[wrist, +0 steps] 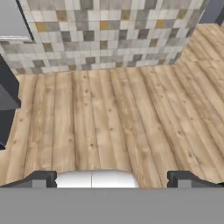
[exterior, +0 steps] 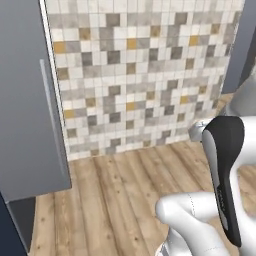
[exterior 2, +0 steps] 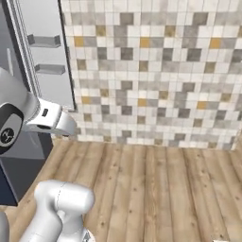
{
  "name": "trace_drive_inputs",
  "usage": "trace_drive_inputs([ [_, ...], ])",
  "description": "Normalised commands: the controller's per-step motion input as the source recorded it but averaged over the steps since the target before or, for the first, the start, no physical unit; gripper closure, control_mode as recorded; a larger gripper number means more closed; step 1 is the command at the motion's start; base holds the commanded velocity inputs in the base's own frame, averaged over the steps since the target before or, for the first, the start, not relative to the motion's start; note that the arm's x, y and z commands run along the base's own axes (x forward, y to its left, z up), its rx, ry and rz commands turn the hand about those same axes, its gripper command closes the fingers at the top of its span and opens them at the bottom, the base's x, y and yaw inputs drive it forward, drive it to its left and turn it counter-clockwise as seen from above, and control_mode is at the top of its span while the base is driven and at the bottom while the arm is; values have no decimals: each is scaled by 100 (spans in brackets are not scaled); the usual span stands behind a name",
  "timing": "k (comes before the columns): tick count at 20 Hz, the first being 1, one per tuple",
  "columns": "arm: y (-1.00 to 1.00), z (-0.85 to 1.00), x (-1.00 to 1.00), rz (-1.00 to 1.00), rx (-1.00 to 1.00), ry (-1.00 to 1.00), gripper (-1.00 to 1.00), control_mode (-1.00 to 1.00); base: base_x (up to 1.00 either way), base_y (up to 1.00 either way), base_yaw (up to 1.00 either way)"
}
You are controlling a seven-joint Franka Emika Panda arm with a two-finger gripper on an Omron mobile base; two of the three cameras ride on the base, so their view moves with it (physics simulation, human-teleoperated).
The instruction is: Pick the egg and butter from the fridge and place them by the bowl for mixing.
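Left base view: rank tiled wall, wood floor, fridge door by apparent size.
1. Tiled wall
2. Wood floor, clearly smaller than the wall in area
3. Fridge door, near the camera, so it looks bigger than it is

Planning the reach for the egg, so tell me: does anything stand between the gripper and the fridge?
Nothing visible does. The open gripper looks over the wooden floor toward the tiled wall. The fridge door stands swung open off to one side, its bins facing out, with only floor between.
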Motion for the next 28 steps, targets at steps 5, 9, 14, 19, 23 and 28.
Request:
trace_drive_inputs([
  [5,0,0,0,0,0,0,-100,100,100,-37,1],
  [9,0,0,0,0,0,0,-100,100,100,-25,7],
  [14,0,0,0,0,0,0,-100,100,100,-19,26],
  [19,0,0,0,0,0,0,-100,100,100,-17,57],
  [23,0,0,0,0,0,0,-100,100,99,-19,72],
  [28,0,0,0,0,0,0,-100,100,75,-22,83],
])
